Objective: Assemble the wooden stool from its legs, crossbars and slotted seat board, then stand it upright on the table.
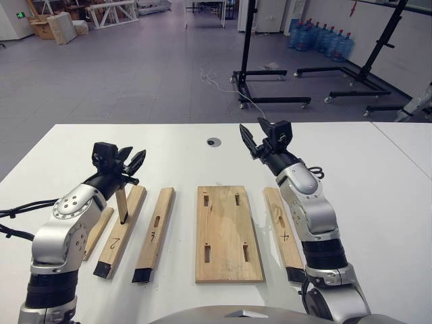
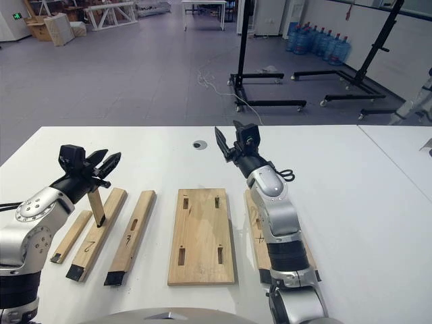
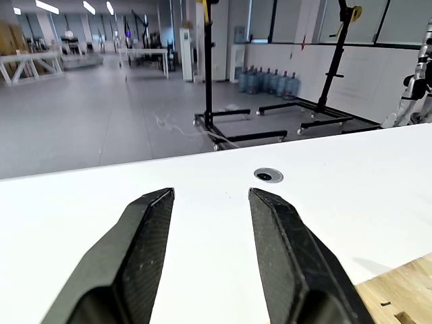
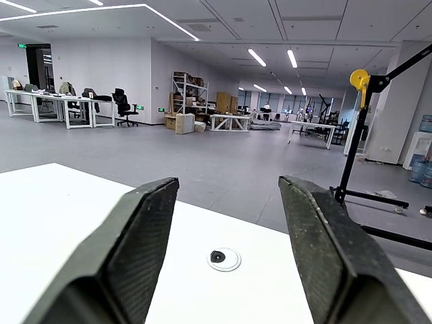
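The slotted seat board (image 1: 228, 233) lies flat in the middle of the white table (image 1: 378, 175); its corner shows in the left wrist view (image 3: 399, 297). Left of it lie two legs, one marked 2 (image 1: 116, 237) and one marked 3 (image 1: 155, 233). A short crossbar (image 1: 121, 206) stands tilted on end on the leg marked 2, under my left wrist. Another short piece (image 1: 98, 233) lies flat at the far left. A third leg (image 1: 282, 226) lies right of the board, partly under my right arm. My left gripper (image 1: 135, 156) is open and holds nothing. My right gripper (image 1: 255, 129) hovers open beyond the board.
A round cable grommet (image 1: 214, 142) sits in the table's far middle. A second white table (image 1: 412, 142) adjoins on the right. Black rolling stands (image 1: 270, 81) and water bottles (image 1: 324, 37) stand on the floor beyond.
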You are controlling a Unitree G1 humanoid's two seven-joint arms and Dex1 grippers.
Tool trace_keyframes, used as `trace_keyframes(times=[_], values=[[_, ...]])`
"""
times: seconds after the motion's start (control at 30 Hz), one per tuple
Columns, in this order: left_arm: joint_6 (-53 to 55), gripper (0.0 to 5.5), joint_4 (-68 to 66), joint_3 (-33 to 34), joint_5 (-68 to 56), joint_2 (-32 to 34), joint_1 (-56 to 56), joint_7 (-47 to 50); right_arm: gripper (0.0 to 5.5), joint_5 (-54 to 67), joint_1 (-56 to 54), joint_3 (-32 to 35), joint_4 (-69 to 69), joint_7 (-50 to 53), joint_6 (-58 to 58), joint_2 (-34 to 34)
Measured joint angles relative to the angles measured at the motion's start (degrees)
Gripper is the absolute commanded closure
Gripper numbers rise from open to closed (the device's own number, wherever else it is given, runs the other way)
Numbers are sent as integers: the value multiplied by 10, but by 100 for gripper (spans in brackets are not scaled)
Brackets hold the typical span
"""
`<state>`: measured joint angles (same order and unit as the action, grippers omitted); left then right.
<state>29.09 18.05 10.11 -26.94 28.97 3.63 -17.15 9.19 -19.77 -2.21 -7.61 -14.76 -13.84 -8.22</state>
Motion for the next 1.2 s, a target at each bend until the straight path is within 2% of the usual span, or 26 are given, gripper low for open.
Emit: trace_keyframes(times=[0.4, 0.8, 1.0, 1.2], values=[[-23, 350, 4, 36, -15, -22, -21, -1, 276, 3, -16, 7, 12, -5, -1, -7], [74, 350, 67, 65, -54, -35, -8, 41, 276, 4, -17, 12, 22, -4, 2, -10], [91, 350, 83, 145, -79, 7, 40, 48, 276, 4, -17, 17, 21, -2, 2, -10], [88, 350, 56, 169, -57, 25, 42, 55, 276, 3, -13, 18, 2, 7, 2, -4]])
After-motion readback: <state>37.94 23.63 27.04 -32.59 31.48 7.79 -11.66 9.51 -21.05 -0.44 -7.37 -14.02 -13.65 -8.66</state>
